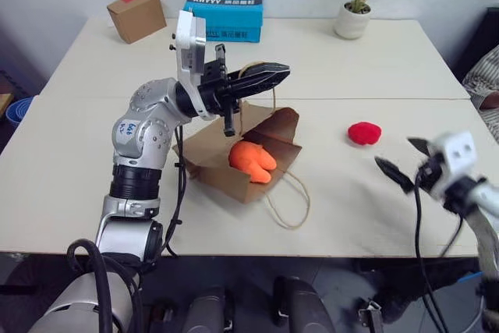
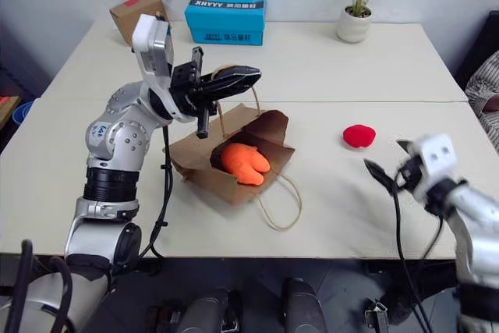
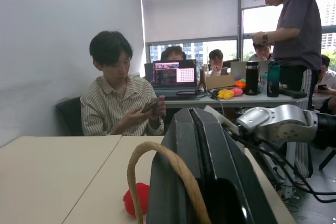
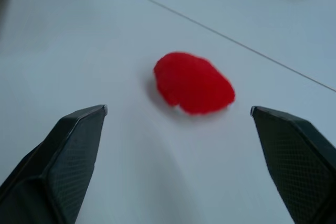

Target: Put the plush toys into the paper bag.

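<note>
The brown paper bag (image 1: 209, 148) lies tilted on the table with its mouth held up and open. My left gripper (image 1: 274, 72) is shut on the bag's upper handle (image 3: 157, 153) above the mouth. Inside the opening rests the orange plush toy (image 1: 251, 160). The bag's other handle (image 1: 290, 207) lies loose on the table. To the right of the bag, the small red plush toy (image 1: 364, 132) sits alone on the tabletop. My right gripper (image 1: 398, 155) hangs open near the table's front right, a short way before the red toy (image 4: 194, 82), with nothing between its fingers.
At the back of the table stand a cardboard box (image 1: 136, 15) with a red sticker, a blue box (image 1: 224, 13) and a potted plant (image 1: 355, 5). A person's striped sleeve (image 1: 485, 82) shows at the right edge. People sit and stand at a desk (image 3: 231, 98) beyond the table.
</note>
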`<state>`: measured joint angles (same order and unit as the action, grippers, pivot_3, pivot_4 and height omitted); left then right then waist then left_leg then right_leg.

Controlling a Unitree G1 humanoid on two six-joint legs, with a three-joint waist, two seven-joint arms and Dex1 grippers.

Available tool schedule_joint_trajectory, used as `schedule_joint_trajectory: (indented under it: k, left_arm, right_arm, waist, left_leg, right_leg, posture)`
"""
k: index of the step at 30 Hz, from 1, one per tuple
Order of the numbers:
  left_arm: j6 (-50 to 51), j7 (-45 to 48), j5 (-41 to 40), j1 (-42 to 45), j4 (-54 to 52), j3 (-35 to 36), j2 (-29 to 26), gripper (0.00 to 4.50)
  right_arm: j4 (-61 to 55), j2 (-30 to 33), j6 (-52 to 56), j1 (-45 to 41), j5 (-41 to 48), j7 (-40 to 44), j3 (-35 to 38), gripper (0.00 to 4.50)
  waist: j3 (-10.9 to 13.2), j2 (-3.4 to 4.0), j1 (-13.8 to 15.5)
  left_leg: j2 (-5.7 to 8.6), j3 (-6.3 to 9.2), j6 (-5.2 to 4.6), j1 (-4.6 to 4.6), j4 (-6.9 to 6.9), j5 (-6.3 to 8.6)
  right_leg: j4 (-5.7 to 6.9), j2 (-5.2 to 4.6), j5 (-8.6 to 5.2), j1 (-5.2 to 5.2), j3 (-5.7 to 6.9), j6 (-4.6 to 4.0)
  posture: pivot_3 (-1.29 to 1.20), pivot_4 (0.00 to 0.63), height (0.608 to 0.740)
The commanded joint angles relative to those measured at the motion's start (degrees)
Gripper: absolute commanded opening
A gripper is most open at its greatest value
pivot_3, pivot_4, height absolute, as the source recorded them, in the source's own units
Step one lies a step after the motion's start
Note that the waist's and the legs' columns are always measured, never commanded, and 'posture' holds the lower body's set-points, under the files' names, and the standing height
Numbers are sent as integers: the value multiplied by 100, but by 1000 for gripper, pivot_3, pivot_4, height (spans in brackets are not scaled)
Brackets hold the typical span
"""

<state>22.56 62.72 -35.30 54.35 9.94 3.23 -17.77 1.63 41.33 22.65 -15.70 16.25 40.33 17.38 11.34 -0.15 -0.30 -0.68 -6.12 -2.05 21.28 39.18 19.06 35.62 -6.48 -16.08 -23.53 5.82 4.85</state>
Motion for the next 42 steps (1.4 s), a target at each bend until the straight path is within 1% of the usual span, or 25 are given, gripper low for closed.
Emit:
schedule_joint_trajectory:
  k: [1,3,6,9,10,12,13,14,16,20,22,24,26,27,30,34,39,42]
  left_arm:
    - [-72,-60,37,76,-145,37,-57,0]
    - [-74,-73,50,56,-161,25,-85,0]
    - [-67,-95,53,51,-183,40,-116,0]
    - [-69,-102,48,33,-183,66,-161,0]
    - [-68,-93,46,12,-188,68,-174,0]
    - [-57,-77,39,-17,-194,70,-194,0]
    - [-55,-60,33,-34,-190,74,-207,0]
    - [-54,-46,26,-47,-187,79,-219,0]
    - [-72,-3,31,-43,-136,81,-235,0]
    - [-67,30,19,-8,-91,89,-249,0]
    - [-57,39,13,2,-89,84,-246,0]
    - [-35,33,-3,3,-105,74,-229,0]
    - [-4,26,-27,-15,-148,57,-203,0]
    - [137,79,-134,-40,-213,48,-204,0]
    - [477,181,-386,-140,-463,12,-194,0]
    - [683,242,-468,-211,-624,-69,-167,0]
    - [760,256,-535,-125,-574,-32,-109,0]
    - [679,262,-490,-97,-487,-21,-56,0]
  right_arm:
    - [1127,182,16,-923,-526,56,-658,4320]
    - [1748,209,240,-1418,-658,185,-966,3882]
    - [2413,155,-499,-1860,-867,371,-1219,2828]
    - [2803,130,-693,-2095,-961,468,-1313,1783]
    - [2834,155,-844,-2100,-951,506,-1285,1401]
    - [2760,186,-934,-2073,-841,660,-1202,792]
    - [2488,202,-876,-1983,-648,882,-1123,396]
    - [2284,205,-813,-1915,-516,1041,-1071,102]
    - [1370,312,-534,-1585,-42,1501,-918,25]
    - [-524,466,763,-938,1125,2000,-742,25]
    - [-1474,525,1437,-632,1695,1985,-741,25]
    - [-2152,463,2013,-475,2142,1761,-794,25]
    - [-2578,190,2441,-453,2490,1363,-883,25]
    - [-2670,-50,2541,-489,2548,1086,-949,25]
    - [-2516,-920,2428,-702,2282,178,-1223,25]
    - [-1649,-1611,1776,-1298,1141,-578,-1946,25]
    - [-464,-2194,1269,-1962,254,-988,-2602,25]
    - [54,-2558,1409,-2175,-59,-1092,-3002,25]
  waist:
    - [0,1,25]
    - [0,1,50]
    - [0,0,86]
    - [0,0,49]
    - [0,0,42]
    - [0,0,25]
    - [0,0,23]
    - [0,0,25]
    - [0,0,27]
    - [0,0,43]
    - [0,-1,49]
    - [0,-1,56]
    - [0,-3,53]
    - [-1,-3,51]
    - [-1,-3,36]
    - [-1,-3,17]
    - [-1,-3,18]
    - [-1,-3,0]
  left_leg:
    - [-1,0,1,4,0,0]
    - [3,1,1,21,-1,0]
    - [10,6,-6,30,1,-1]
    - [12,-3,-11,29,3,0]
    - [12,-2,-12,28,3,-1]
    - [11,-1,-12,27,4,-1]
    - [11,-2,-12,27,4,-1]
    - [10,-1,-11,27,4,-2]
    - [8,-1,-11,28,2,-2]
    - [9,1,-10,28,4,-2]
    - [6,7,-10,28,6,-1]
    - [5,11,-8,27,7,0]
    - [6,11,-8,27,7,0]
    - [6,12,-8,26,7,0]
    - [6,13,-6,26,7,1]
    - [9,5,-5,27,7,0]
    - [11,4,-6,28,7,0]
    - [9,4,-6,28,5,0]
  right_leg:
    - [0,4,-1,-5,3,-2]
    - [0,12,-1,-17,14,-2]
    - [-9,14,0,-16,20,0]
    - [-11,14,6,-14,27,12]
    - [-10,13,7,-14,28,13]
    - [-9,13,7,-13,27,13]
    - [-9,12,7,-13,27,13]
    - [-9,12,7,-14,27,13]
    - [-9,13,7,-15,27,13]
    - [-8,12,7,-15,27,13]
    - [-9,5,7,-12,25,13]
    - [-10,0,7,-9,25,13]
    - [-10,-3,7,-9,24,13]
    - [-10,-5,7,-8,24,13]
    - [-10,-4,7,-8,22,12]
    - [-4,6,7,-15,23,12]
    - [-6,15,6,-15,23,12]
    - [-6,17,6,-16,23,11]
  posture:
    - [0,150,740]
    - [0,150,740]
    - [0,150,740]
    - [0,150,740]
    - [0,150,740]
    - [0,150,740]
    - [0,150,740]
    - [0,150,740]
    - [0,150,740]
    - [0,150,740]
    - [0,150,740]
    - [0,150,740]
    - [0,150,740]
    - [0,150,740]
    - [0,150,740]
    - [0,150,740]
    - [0,150,740]
    - [0,150,740]
